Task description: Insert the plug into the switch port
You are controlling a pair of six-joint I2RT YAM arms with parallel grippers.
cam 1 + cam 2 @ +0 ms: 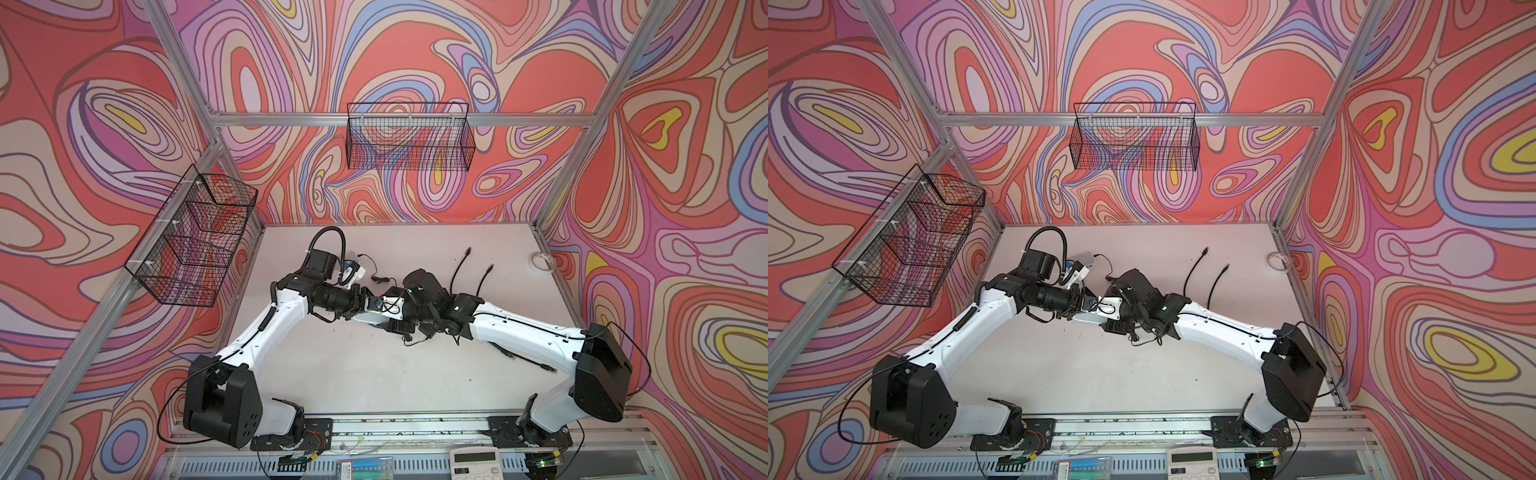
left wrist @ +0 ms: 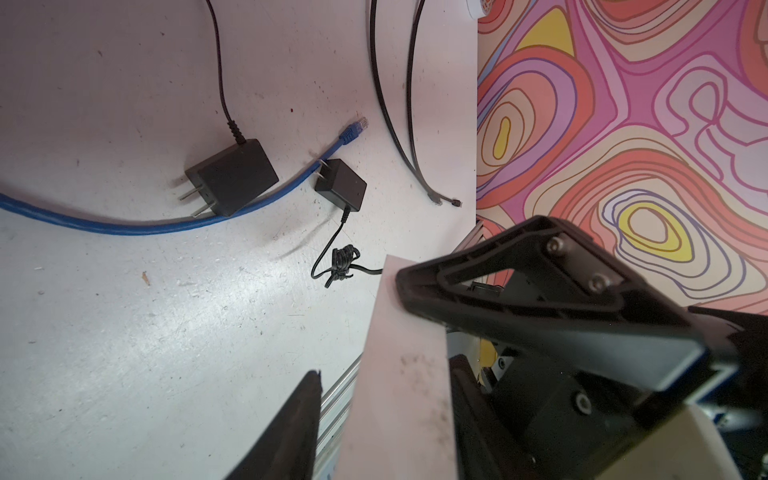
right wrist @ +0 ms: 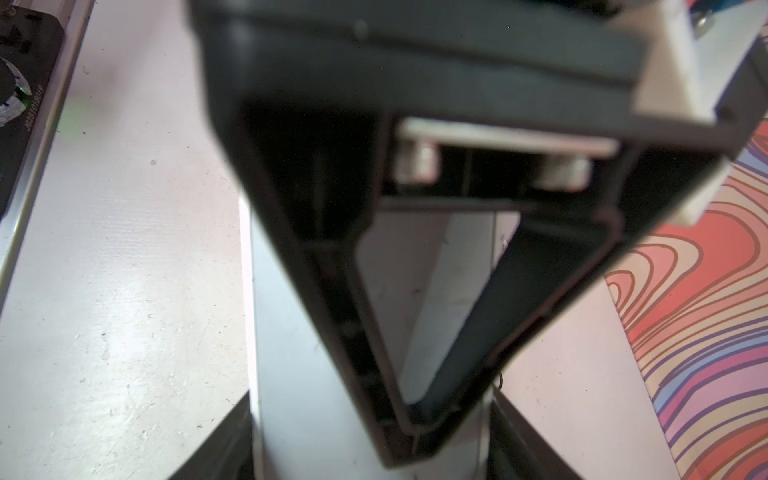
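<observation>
The switch [image 1: 368, 319] is a flat white box held off the table at the middle, where both arms meet. My right gripper [image 3: 372, 415] is shut on it, with a jaw pressed against each side of the switch [image 3: 291, 374]. My left gripper [image 2: 384, 370] straddles the other end of the switch [image 2: 399, 374]. One of its fingers [image 2: 469, 415] is against the box. The other finger [image 2: 295, 432] stands apart from it with a gap. A blue cable lies on the table, ending in a clear plug [image 2: 356, 129]. No port shows.
Two black power adapters [image 2: 232, 178] [image 2: 343, 185] lie beside the blue cable. Two black cables [image 1: 459, 270] [image 1: 484, 278] and a tape roll [image 1: 542, 261] sit at the back right. A small white device [image 1: 1086, 255] is at the back left. Wire baskets [image 1: 409, 137] [image 1: 195, 237] hang on the walls.
</observation>
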